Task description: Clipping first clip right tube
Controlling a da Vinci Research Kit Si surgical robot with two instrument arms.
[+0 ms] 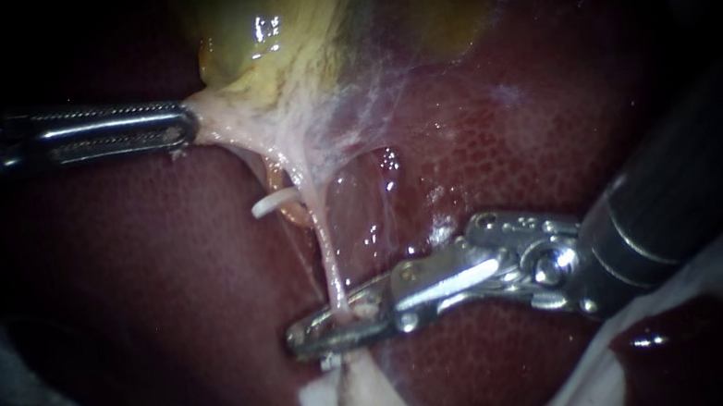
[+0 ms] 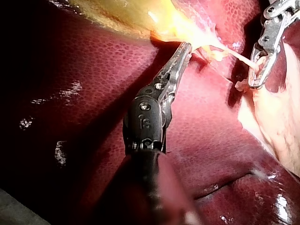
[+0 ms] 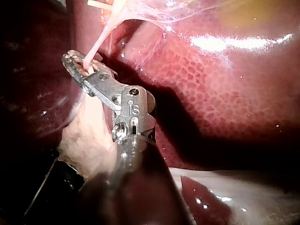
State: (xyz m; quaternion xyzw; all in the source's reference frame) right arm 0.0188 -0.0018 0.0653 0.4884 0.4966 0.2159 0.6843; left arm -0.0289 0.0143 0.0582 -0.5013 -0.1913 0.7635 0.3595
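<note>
Nearest, the silver hinged right instrument (image 1: 338, 325) has its jaws pinched across the thin pale pink tube (image 1: 327, 254) (stretched taut over the dark red liver (image 1: 485, 149)). Farther back, the left instrument's (image 1: 191, 123) serrated jaws clamp whitish tissue (image 1: 231, 129) under the yellow-green gallbladder (image 1: 284, 36).

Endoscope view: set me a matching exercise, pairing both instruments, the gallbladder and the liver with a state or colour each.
1. left instrument
2. right instrument
3. gallbladder
4. liver

A. dark red, mottled
B. jaws shut on pale tissue
C. yellowish, glistening
D. tip at the thin tube

Pairs: 1-B, 2-D, 3-C, 4-A.
</note>
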